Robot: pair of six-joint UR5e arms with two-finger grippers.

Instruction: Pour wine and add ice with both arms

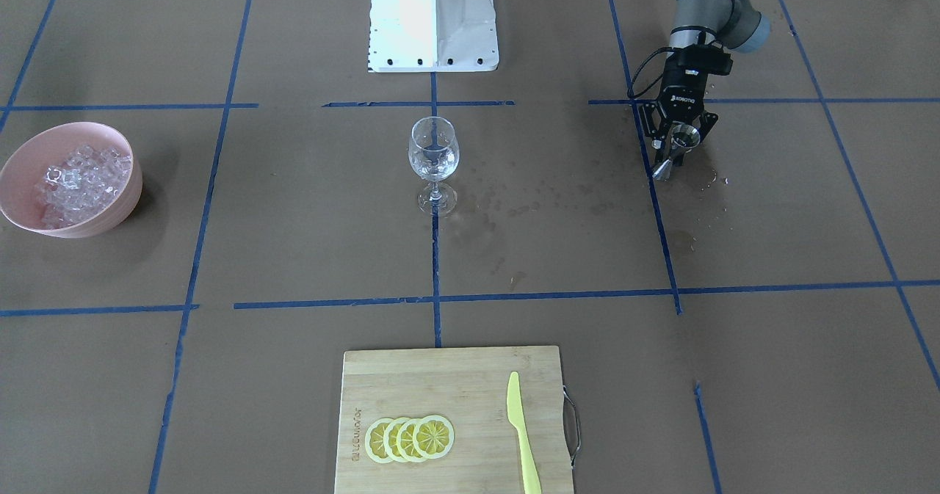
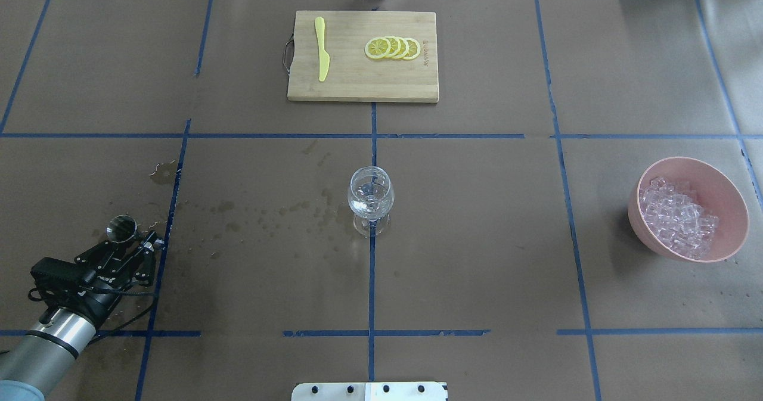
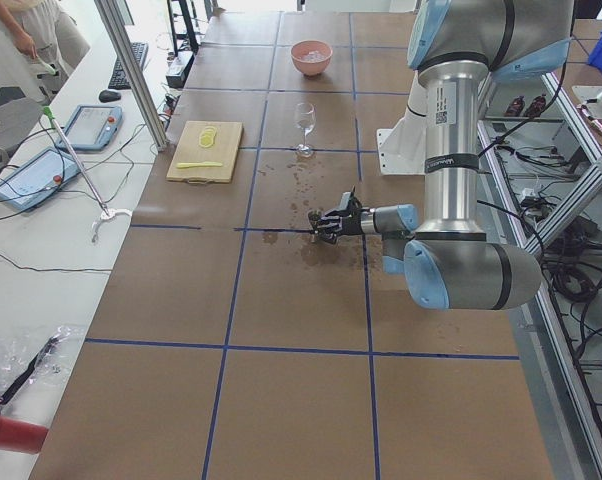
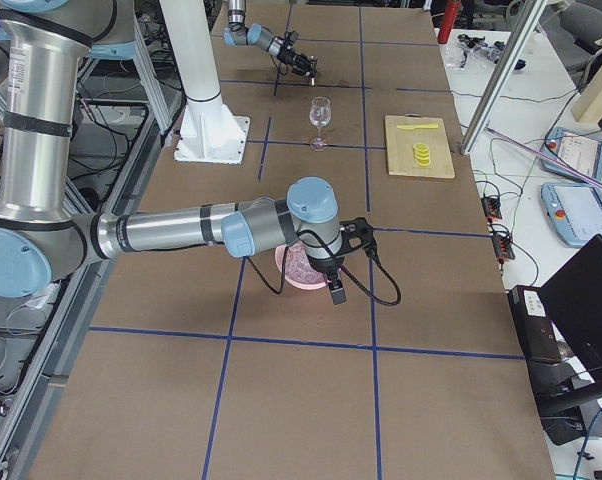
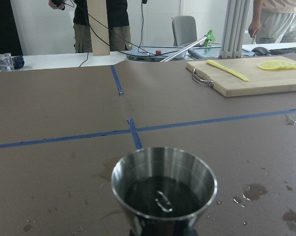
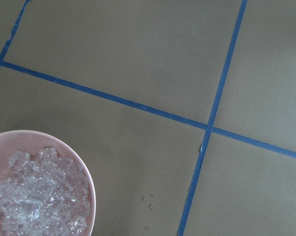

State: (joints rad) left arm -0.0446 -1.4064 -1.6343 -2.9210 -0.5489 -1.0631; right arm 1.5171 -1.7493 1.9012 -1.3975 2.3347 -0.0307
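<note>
Steel double-cone jigger [image 1: 675, 150] with clear wine [image 5: 162, 196] between left gripper's closing fingers. Right gripper [image 4: 333, 280] above pink bowl [image 1: 110, 215] of ice [image 1: 81, 182]; fully open.

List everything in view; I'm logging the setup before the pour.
wine glass: one, clear, table centre.
jigger: one, steel, in the left gripper.
wine: small measure, clear, inside the jigger.
bowl: one, pink, on the robot's right.
ice: many cubes, clear, heaped in the bowl.
cutting board: one, wooden, far side.
lemon slices: four, yellow, overlapping on the board.
knife: one, yellow, on the board.
splash stains: many, dark, between jigger and glass.
pedestal base: one, white, near side.
people: at least two, beyond the table.
left gripper: one, black, closing on the jigger.
right gripper: one, black, near the bowl; fully open.
</note>
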